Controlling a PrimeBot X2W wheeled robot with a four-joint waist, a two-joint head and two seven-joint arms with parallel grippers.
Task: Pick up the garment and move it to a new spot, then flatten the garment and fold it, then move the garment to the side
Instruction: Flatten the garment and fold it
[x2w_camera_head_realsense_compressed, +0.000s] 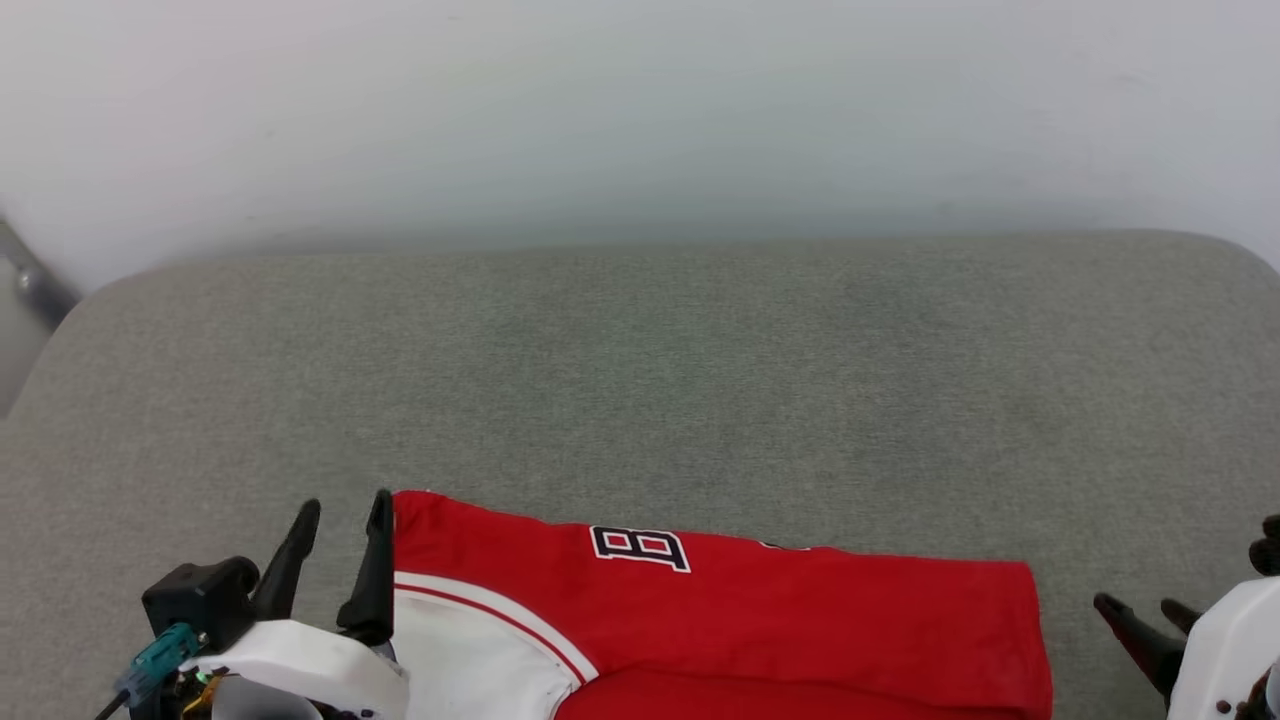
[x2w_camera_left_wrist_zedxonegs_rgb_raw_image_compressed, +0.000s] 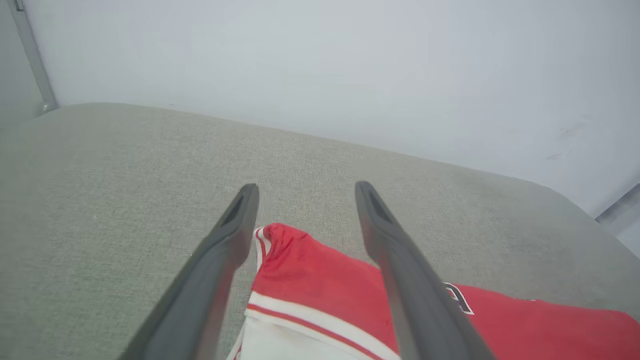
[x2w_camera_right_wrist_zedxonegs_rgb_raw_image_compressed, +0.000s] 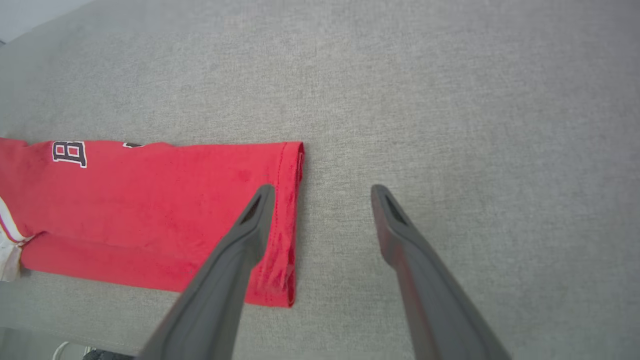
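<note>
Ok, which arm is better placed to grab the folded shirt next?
Probably left: the left tool is open right at a corner of the garment. The right tool is open too, but stands clear of its other end.

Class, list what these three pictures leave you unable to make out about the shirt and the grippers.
- Head view: the garment, near side cut off by the bottom edge.
- Right wrist view: lettering beyond one character is hidden at the fold.
- Left wrist view: a finger of the left gripper covers part of that character.
</note>
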